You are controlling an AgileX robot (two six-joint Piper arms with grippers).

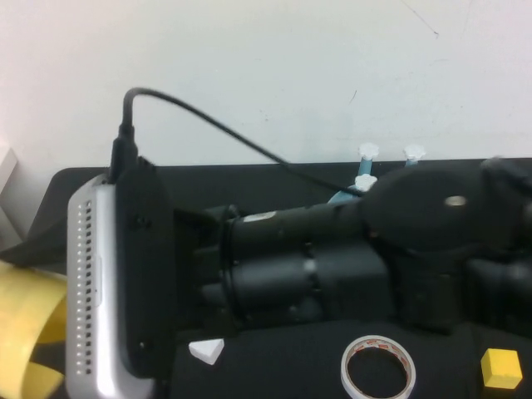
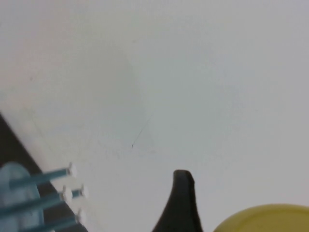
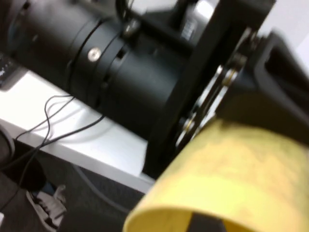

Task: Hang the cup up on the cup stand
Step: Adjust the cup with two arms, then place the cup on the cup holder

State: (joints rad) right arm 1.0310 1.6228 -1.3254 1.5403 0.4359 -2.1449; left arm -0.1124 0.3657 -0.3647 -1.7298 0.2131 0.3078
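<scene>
yellow cup (image 3: pixel 231 169) | close by left gripper (image 2: pixel 186 208), right gripper | both jaws: cannot tell

The high view is largely blocked by an arm; the cup stand (image 1: pixel 366 166) behind is shared with the left wrist view (image 2: pixel 43 198).

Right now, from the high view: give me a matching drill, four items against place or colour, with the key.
Items:
1. cup
2. tape roll
3. cube
4. stand

Descriptions:
a. white caps showing behind the arm
b. yellow, right side of the table
c. white ring in front of the arm
d. yellow, at the left edge

Pairs: 1-d, 2-c, 3-b, 4-a.

The left gripper is beside the cup. The right gripper is at the left edge; the right arm reaches across to the left.
</scene>
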